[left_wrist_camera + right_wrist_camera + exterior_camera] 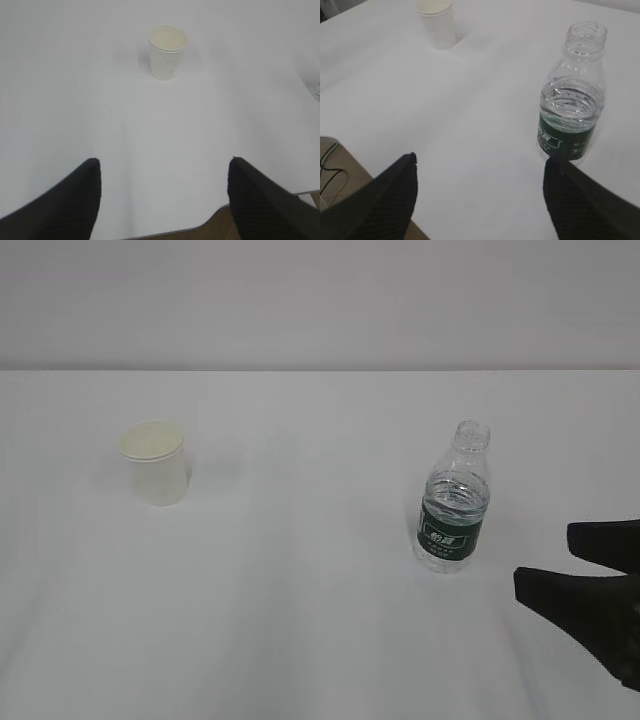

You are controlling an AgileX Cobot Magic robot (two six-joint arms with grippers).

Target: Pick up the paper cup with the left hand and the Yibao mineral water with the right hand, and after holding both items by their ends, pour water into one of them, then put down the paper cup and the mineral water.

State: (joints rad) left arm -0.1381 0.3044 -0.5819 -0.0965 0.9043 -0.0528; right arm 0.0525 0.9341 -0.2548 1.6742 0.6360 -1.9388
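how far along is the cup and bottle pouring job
Nothing looks done yet. The small white paper cup and the capless clear plastic bottle with the green label both stand upright and apart on the white table, untouched. In hand: the right gripper sits with jaws open just right of the bottle; the left gripper faces the cup, open, well short. Left: both grasps, lifting, pouring, setting down.

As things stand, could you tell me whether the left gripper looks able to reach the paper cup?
Probably yes: the left gripper is open and faces the upright paper cup, with only bare table between them.
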